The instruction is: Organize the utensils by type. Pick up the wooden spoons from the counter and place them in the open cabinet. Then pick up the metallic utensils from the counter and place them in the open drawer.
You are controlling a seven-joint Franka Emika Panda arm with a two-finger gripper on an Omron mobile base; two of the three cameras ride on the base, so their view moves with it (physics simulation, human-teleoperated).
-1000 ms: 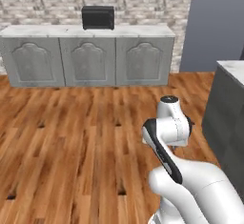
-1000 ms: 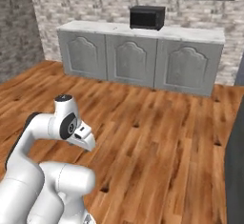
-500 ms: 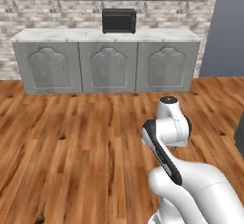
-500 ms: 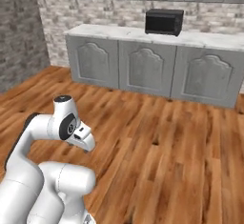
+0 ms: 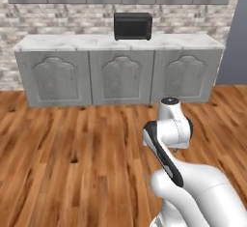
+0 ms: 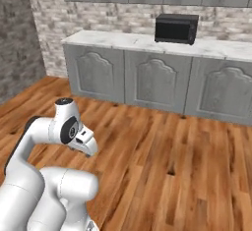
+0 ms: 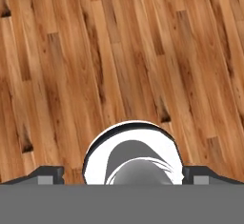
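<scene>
Utensils: can't make any out on worktop from this far; nothing sorted yet afaict. Hand released, holding nothing, over wood floor. Whole task left.

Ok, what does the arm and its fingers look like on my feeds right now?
A glossy white arm of rounded segments, with black bands at the joints and a round, dark-capped joint. In the hand view, two small dark grey fingers show as blocky tips. No cables visible.
</scene>
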